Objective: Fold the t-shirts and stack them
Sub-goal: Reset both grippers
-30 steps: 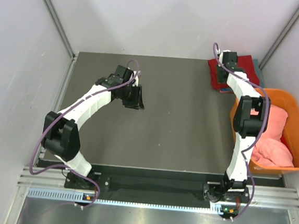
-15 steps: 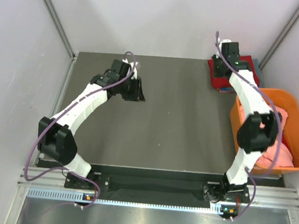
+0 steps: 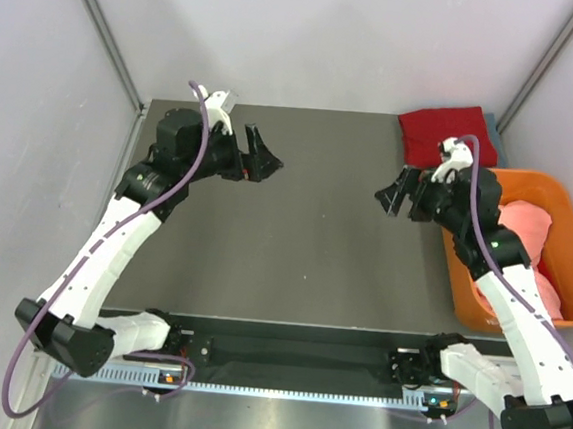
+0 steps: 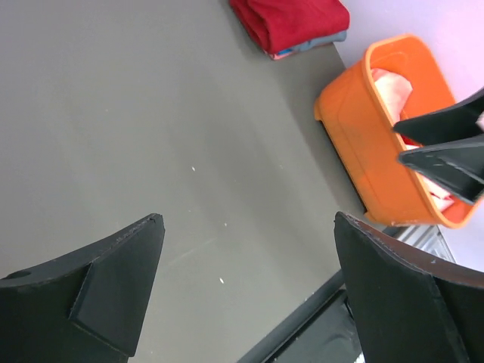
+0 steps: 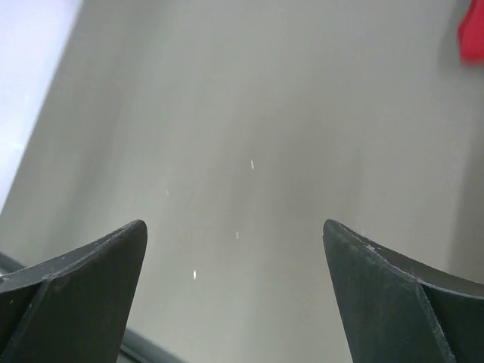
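Probably reach right with the nearer right pincer (image 3: 393, 196), spread and empty by the right edge of the desk (image 3: 314, 247), for the salmon-pink t-shirt (image 3: 526, 235) crumpled in the orange tub (image 3: 536, 177) beside it, leaving the left pincer (image 3: 263, 157), also spread, near the far-left corner and the folded red t-shirt (image 3: 444, 130) at the far-right corner.

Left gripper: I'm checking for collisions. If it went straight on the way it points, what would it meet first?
Probably the bare table: the open left gripper tilts down at it, short of the orange tub. Depth is unclear.
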Controlling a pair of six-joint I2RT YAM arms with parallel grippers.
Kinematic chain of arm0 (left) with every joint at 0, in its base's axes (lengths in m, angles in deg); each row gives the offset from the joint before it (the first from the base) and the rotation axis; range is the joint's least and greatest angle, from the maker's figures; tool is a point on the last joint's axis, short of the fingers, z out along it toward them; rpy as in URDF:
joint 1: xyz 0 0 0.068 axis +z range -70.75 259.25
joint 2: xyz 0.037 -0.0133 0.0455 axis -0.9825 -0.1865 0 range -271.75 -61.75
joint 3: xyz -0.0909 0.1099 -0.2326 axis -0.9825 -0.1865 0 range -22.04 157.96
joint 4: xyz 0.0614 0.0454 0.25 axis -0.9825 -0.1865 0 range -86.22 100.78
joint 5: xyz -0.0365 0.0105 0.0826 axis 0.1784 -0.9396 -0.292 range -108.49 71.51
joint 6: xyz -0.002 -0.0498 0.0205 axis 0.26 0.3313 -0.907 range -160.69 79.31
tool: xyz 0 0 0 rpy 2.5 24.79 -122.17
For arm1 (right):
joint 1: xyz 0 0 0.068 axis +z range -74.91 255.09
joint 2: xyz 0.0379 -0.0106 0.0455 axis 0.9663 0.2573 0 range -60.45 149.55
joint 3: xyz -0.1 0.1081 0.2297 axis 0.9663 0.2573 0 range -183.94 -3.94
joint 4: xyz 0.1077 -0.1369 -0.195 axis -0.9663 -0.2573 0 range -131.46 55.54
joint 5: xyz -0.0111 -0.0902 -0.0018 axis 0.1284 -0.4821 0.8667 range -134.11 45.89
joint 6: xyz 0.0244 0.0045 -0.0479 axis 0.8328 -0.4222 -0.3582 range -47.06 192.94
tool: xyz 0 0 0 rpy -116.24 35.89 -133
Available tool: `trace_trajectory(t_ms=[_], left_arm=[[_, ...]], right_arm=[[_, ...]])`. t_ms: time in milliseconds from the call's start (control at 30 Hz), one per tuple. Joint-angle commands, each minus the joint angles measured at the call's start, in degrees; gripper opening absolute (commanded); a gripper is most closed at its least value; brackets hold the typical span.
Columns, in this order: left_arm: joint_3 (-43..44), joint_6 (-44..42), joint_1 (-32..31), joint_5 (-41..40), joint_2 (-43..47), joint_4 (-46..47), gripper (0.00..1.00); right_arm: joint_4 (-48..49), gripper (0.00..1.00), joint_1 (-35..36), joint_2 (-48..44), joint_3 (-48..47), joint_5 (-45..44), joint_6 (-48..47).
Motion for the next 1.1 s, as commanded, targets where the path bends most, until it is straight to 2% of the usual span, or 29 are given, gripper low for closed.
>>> trace_trajectory(t_ms=[0, 200, 533, 1067], left_arm=[[-3.68, 1.44, 0.22, 1.19, 3.54, 3.35, 0.99], [-7.72, 2.76, 0.22, 1.98, 6.45, 6.34, 0.98], [-8.34, 1.53, 0.22, 1.36, 6.46, 5.81, 0.98], [-9.31, 1.18, 0.22, 1.1, 7.25, 6.6, 0.98]], right_arm=[[0.29, 1.0, 0.38, -4.58, 1.87, -2.54, 3.67], [-2.26, 1.0, 0.47, -7.41, 0.73, -8.89, 4.55], [-1.74, 1.0, 0.47, -9.52, -1.65, -9.16, 5.43], [-1.83, 1.0, 0.47, -10.4, -0.07, -9.42, 4.91]])
